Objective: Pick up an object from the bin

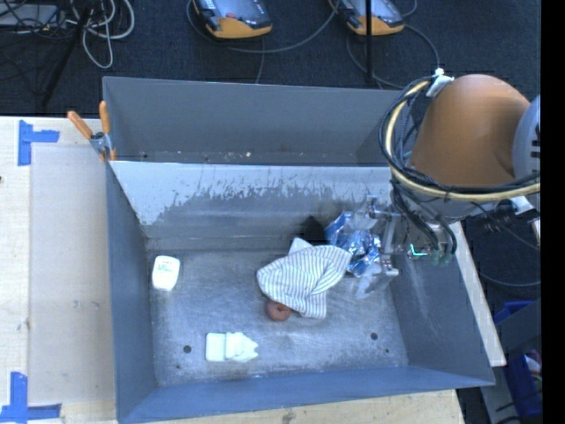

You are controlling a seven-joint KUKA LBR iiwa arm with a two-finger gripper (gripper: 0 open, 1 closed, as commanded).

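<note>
Gripper [378,268] sits low at the right side of the grey metal bin [265,148], hard up against the crinkled blue-and-silver plastic wrapper [344,234]. That wrapper lies just to its left and a shade toward the back wall, and whether the gripper is released or clenched, I can't tell from here. Further left sprawls the white cloth with thin dark stripes [305,276], long axis running left to right, so the wrapper looks the nearer pick, with the cloth right beside it likely to snag.
</note>
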